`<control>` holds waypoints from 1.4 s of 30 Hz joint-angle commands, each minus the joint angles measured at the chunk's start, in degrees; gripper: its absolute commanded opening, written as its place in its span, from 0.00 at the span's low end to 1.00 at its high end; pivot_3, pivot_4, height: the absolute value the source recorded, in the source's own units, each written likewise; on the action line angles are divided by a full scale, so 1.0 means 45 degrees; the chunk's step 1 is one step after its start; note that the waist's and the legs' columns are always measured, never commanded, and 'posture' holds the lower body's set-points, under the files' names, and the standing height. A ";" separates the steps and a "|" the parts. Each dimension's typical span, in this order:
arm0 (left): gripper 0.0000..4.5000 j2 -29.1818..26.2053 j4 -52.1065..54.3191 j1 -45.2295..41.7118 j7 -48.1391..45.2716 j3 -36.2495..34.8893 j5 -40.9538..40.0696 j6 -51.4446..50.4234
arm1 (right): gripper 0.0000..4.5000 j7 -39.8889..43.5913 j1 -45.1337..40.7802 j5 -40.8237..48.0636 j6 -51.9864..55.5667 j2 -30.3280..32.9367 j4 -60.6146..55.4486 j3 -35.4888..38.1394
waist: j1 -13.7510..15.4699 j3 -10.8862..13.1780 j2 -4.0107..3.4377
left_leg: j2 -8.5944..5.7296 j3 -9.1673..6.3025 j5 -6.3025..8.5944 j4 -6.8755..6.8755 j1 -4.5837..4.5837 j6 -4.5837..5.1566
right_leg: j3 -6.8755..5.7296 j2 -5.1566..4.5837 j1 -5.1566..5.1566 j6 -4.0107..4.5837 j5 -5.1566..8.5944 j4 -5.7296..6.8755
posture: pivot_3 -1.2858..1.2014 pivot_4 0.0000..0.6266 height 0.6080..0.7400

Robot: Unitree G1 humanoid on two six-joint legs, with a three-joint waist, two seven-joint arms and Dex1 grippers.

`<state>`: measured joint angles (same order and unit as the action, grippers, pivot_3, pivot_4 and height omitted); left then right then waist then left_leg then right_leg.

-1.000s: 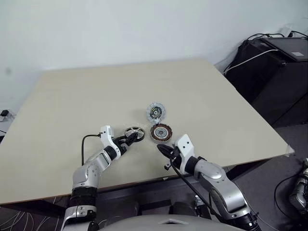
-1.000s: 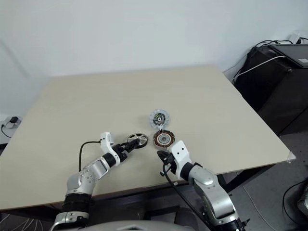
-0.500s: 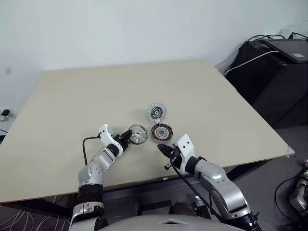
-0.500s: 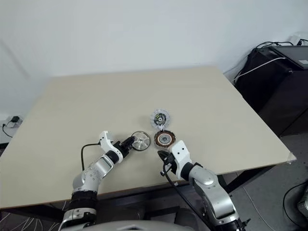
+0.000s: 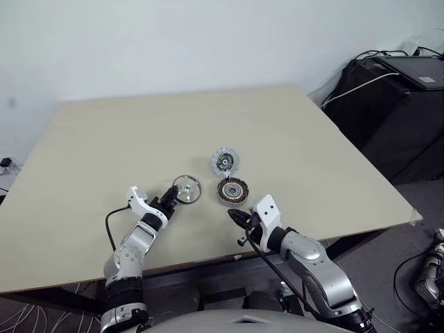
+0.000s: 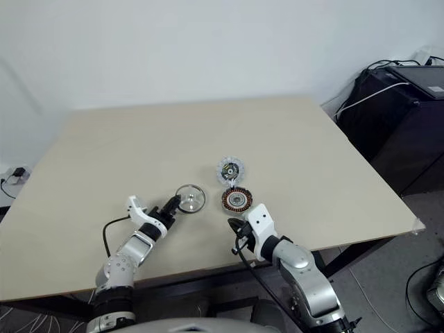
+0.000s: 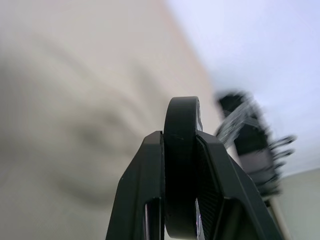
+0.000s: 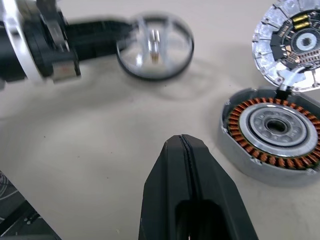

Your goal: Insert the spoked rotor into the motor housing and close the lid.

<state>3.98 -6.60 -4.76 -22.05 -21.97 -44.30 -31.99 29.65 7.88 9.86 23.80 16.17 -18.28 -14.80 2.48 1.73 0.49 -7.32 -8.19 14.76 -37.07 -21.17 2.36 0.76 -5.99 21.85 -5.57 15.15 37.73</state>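
My left gripper [image 5: 174, 195] is shut on the spoked rotor [image 5: 187, 189], a shiny silver disc held tilted on edge a little above the table. In the left wrist view the rotor's dark rim [image 7: 181, 150] sits clamped between the two black fingers. The motor housing [image 5: 232, 190], with its ring of copper windings, lies on the table to the right of the rotor. The pale lid [image 5: 224, 160] lies just beyond the housing, dark centre up. My right gripper [image 5: 233, 215] hovers shut and empty in front of the housing [image 8: 275, 130], with the lid [image 8: 295, 45] and the rotor [image 8: 155, 47] beyond it.
The beige table [image 5: 104, 139] stretches wide to the left and back. Its front edge runs just behind both wrists. Black equipment with cables [image 5: 395, 104] stands off the table's right side.
My left gripper closed on the rotor, raised it off the table and carried it left, tipping it onto its edge. The right arm kept still.
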 commanded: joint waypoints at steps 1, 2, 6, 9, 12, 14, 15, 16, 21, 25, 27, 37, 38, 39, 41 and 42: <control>0.13 0.0243 0.0841 -0.0289 -0.0085 0.0428 -0.0611 -0.0229 | 0.00 -0.0026 -0.0182 0.0130 -0.0180 -0.0053 -0.0361 0.0070 | 0.0013 0.0000 0.0000 | -0.0006 0.0001 0.0001 -0.0001 -0.0001 0.0003 | 0.0001 -0.0004 -0.0004 -0.0009 -0.0005 -0.0007 | 0.52 0.00 1.00; 0.13 0.0327 0.0868 -0.0352 -0.0034 0.0510 -0.0718 -0.0332 | 0.00 -0.0024 -0.0199 0.0124 -0.0182 -0.0060 -0.0343 0.0060 | 0.0013 0.0000 0.0000 | -0.0013 0.0003 0.0003 -0.0002 0.0000 0.0006 | 0.0003 -0.0009 -0.0006 -0.0012 -0.0006 -0.0008 | 0.52 0.00 1.00; 0.13 0.0623 0.0827 -0.0659 0.0134 0.1097 -0.1033 -0.0907 | 0.00 -0.0040 -0.0222 0.0095 -0.0207 -0.0093 -0.0311 0.0025 | 0.0003 0.0001 0.0002 | -0.0011 0.0004 0.0004 -0.0002 -0.0001 0.0008 | 0.0005 -0.0004 -0.0002 -0.0014 -0.0009 -0.0009 | 0.52 0.00 1.00; 0.13 0.0675 0.0543 -0.0945 0.0269 0.1707 -0.0905 -0.1265 | 0.00 -0.0068 -0.0194 0.0085 -0.0221 -0.0121 -0.0323 0.0020 | 0.0009 0.0002 0.0003 | -0.0009 0.0004 0.0004 -0.0001 -0.0001 0.0007 | 0.0004 -0.0002 -0.0001 -0.0013 -0.0010 -0.0009 | 0.52 0.00 1.00; 0.13 0.0837 0.0170 -0.1306 0.0312 0.2063 -0.0960 -0.1406 | 0.00 -0.0114 -0.0087 0.0058 -0.0241 -0.0135 -0.0394 0.0015 | 0.0004 0.0002 0.0002 | -0.0011 0.0005 0.0004 -0.0003 -0.0001 0.0008 | 0.0005 -0.0003 -0.0002 -0.0012 -0.0011 -0.0009 | 0.52 0.00 1.00; 0.13 0.1021 -0.0110 -0.1575 0.0299 0.2282 -0.1023 -0.1480 | 0.00 -0.0166 0.0003 0.0043 -0.0250 -0.0143 -0.0465 0.0047 | 0.0004 0.0002 0.0002 | -0.0010 0.0004 0.0004 -0.0003 -0.0001 0.0007 | 0.0004 -0.0001 -0.0001 -0.0009 -0.0013 -0.0008 | 0.52 0.00 1.00; 0.13 0.1088 -0.0240 -0.1666 0.0318 0.2369 -0.1012 -0.1480 | 0.00 -0.0189 0.0038 0.0034 -0.0253 -0.0147 -0.0493 0.0056 | 0.0003 0.0000 0.0000 | -0.0010 0.0004 0.0003 -0.0003 -0.0001 0.0007 | 0.0005 0.0000 0.0001 -0.0005 -0.0015 -0.0008 | 0.52 0.00 1.00; 0.13 0.1167 -0.0453 -0.1770 0.0355 0.2523 -0.0939 -0.1458 | 0.00 -0.0228 0.0087 0.0031 -0.0256 -0.0147 -0.0534 0.0077 | -0.0006 0.0000 0.0000 | -0.0010 0.0004 0.0004 -0.0002 -0.0001 0.0007 | 0.0006 -0.0001 0.0000 0.0031 -0.0037 -0.0009 | 0.52 0.00 1.00; 0.13 0.1437 -0.1487 -0.2166 0.0479 0.3065 -0.0713 -0.1072 | 0.00 -0.0396 0.0308 0.0036 -0.0276 -0.0100 -0.0718 0.0149 | -0.0007 0.0002 0.0002 | -0.0010 0.0004 0.0005 -0.0001 -0.0003 0.0008 | 0.0008 0.0001 0.0004 0.0040 -0.0042 -0.0010 | 0.52 0.00 1.00; 0.13 0.1604 -0.2295 -0.2510 0.0461 0.3407 -0.0484 -0.0733 | 0.00 -0.0489 0.0424 0.0036 -0.0286 -0.0065 -0.0832 0.0208 | 0.0000 0.0003 0.0003 | -0.0010 0.0005 0.0005 -0.0004 -0.0003 0.0008 | 0.0008 0.0002 0.0003 0.0030 -0.0037 -0.0009 | 0.52 0.00 1.00; 0.13 0.1698 -0.2681 -0.2735 0.0393 0.3460 -0.0428 -0.0540 | 0.00 -0.0543 0.0462 0.0046 -0.0283 -0.0048 -0.0884 0.0219 | 0.0008 0.0004 0.0003 | -0.0010 0.0005 0.0005 -0.0005 -0.0003 0.0008 | 0.0007 0.0001 0.0002 0.0029 -0.0037 -0.0009 | 0.52 0.00 1.00; 0.13 0.2109 -0.4149 -0.3424 0.0086 0.3590 0.0253 -0.0140 | 0.00 -0.0658 0.0460 0.0040 -0.0228 -0.0046 -0.0992 0.0189 | -0.0047 0.0005 0.0006 | -0.0011 0.0004 0.0008 -0.0008 -0.0017 0.0015 | 0.0007 0.0005 0.0013 0.0021 -0.0045 -0.0025 | 0.52 0.00 1.00; 0.13 0.2128 -0.4195 -0.3425 0.0067 0.3594 0.0324 -0.0138 | 0.00 -0.0666 0.0456 0.0046 -0.0219 -0.0040 -0.1006 0.0202 | -0.0044 0.0005 0.0006 | -0.0010 0.0004 0.0008 -0.0009 -0.0018 0.0015 | 0.0007 0.0005 0.0013 0.0026 -0.0047 -0.0025 | 0.52 0.00 1.00; 0.13 0.2139 -0.4221 -0.3417 0.0065 0.3587 0.0372 -0.0145 | 0.00 -0.0675 0.0457 0.0051 -0.0212 -0.0031 -0.1015 0.0220 | -0.0039 0.0005 0.0007 | -0.0010 0.0004 0.0008 -0.0010 -0.0019 0.0015 | 0.0007 0.0004 0.0013 0.0026 -0.0048 -0.0025 | 0.52 0.00 1.00; 0.13 0.2139 -0.4233 -0.3358 0.0063 0.3570 0.0443 -0.0168 | 0.00 -0.0698 0.0485 0.0052 -0.0207 -0.0015 -0.1041 0.0237 | -0.0037 0.0006 0.0007 | -0.0011 0.0004 0.0008 -0.0012 -0.0020 0.0015 | 0.0008 0.0003 0.0011 0.0021 -0.0045 -0.0025 | 0.52 0.00 1.00; 0.13 0.2123 -0.4234 -0.3322 0.0114 0.3563 0.0479 -0.0200 | 0.00 -0.0710 0.0495 0.0057 -0.0204 -0.0012 -0.1046 0.0242 | -0.0036 0.0006 0.0007 | -0.0011 0.0004 0.0008 -0.0013 -0.0020 0.0015 | 0.0007 0.0002 0.0011 0.0020 -0.0046 -0.0025 | 0.52 0.00 1.00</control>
<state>8.62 -26.63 -21.57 -20.93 -7.05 -42.54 -33.40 26.55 10.48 9.62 23.79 16.10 -20.75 -14.69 2.31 1.76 0.52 -7.37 -8.17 14.80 -37.13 -21.26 2.42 0.79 -5.98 21.90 -5.50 14.95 37.62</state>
